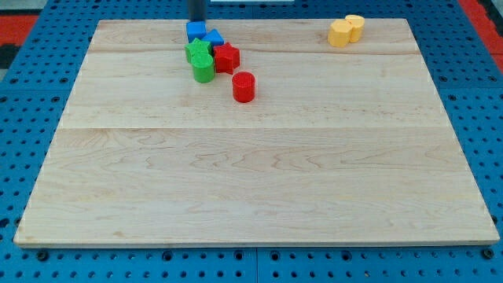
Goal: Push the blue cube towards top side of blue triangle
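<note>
The blue cube (196, 31) sits near the board's top edge, left of centre. The blue triangle (214, 38) lies right beside it, to its lower right, touching or nearly touching. My tip (197, 21) is a dark rod coming down from the view's top, ending just above the blue cube's top edge, seemingly against it.
A green star-like block (198, 53) and a green cylinder (203, 69) sit just below the blue blocks. A red star-like block (226, 57) and a red cylinder (244, 86) lie to their right. Two yellow blocks (346, 31) sit at the top right. The wooden board (259, 181) ends close behind my tip.
</note>
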Controlling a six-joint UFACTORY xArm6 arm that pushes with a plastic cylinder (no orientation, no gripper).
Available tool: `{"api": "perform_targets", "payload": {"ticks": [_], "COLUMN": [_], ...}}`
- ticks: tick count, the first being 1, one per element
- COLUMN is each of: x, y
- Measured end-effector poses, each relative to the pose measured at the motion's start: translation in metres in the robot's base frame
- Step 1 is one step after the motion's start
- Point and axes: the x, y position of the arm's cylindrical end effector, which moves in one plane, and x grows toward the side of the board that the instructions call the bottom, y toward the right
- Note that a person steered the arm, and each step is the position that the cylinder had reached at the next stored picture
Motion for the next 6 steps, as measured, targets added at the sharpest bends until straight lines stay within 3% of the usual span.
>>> {"api": "perform_targets", "payload": {"ticks": [1, 3, 4, 6], "x": [0.006, 0.026, 0.045, 0.0], "y": [0.019, -0.034, -0.015, 0.031]}}
